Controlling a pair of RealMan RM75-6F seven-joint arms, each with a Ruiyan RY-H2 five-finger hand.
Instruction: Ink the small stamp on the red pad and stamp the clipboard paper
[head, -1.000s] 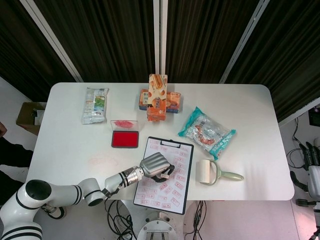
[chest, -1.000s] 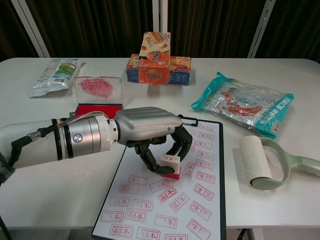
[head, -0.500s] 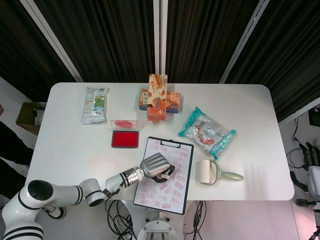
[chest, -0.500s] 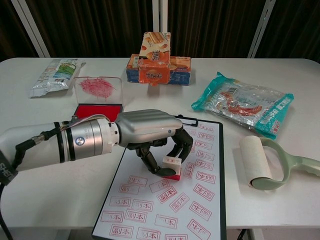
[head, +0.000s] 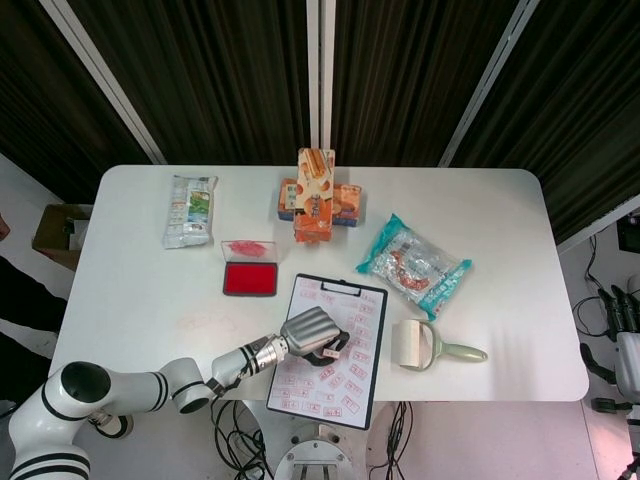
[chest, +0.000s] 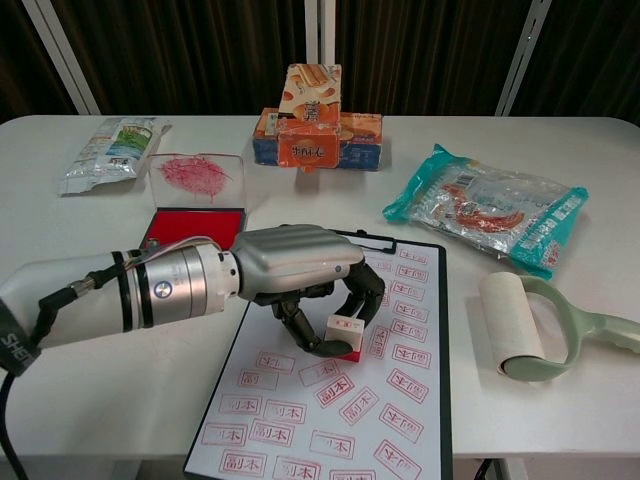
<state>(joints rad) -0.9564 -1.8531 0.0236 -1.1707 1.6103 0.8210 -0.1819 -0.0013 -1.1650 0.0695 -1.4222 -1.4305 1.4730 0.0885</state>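
While left hand (chest: 300, 270) grips, small stamp (chest: 346, 333) tilted, red face down-right

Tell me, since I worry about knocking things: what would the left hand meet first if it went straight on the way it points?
Probably the lint roller, past the clipboard's right edge; depth is unclear.

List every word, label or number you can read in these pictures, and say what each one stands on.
"副本": red stamp marks across the clipboard paper.
"SH…": cut-off letters on the left arm's sleeve.
Orange boxes, green-white bag, teal bag: print too blurred to read.
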